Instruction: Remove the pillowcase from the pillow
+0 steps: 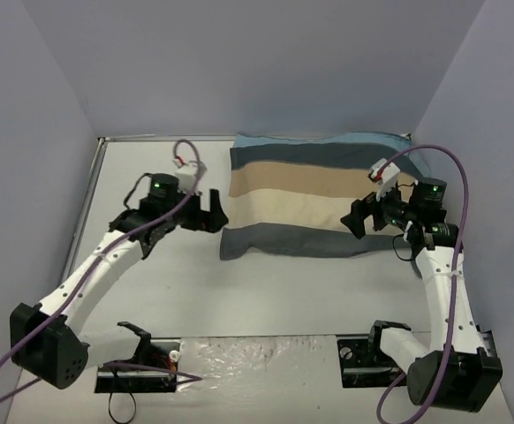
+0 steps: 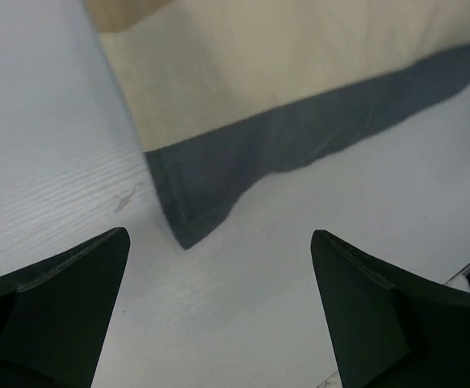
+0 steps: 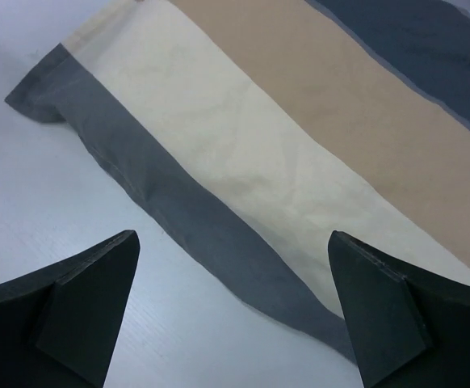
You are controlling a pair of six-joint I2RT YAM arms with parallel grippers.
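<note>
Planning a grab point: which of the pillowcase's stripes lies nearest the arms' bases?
The dark grey stripe along the near edge of the pillowcase; all other stripes lie farther back.

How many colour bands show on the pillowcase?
5, far to near on the pillowcase: light blue, dark blue, tan, cream, grey. The underside is hidden.
</note>
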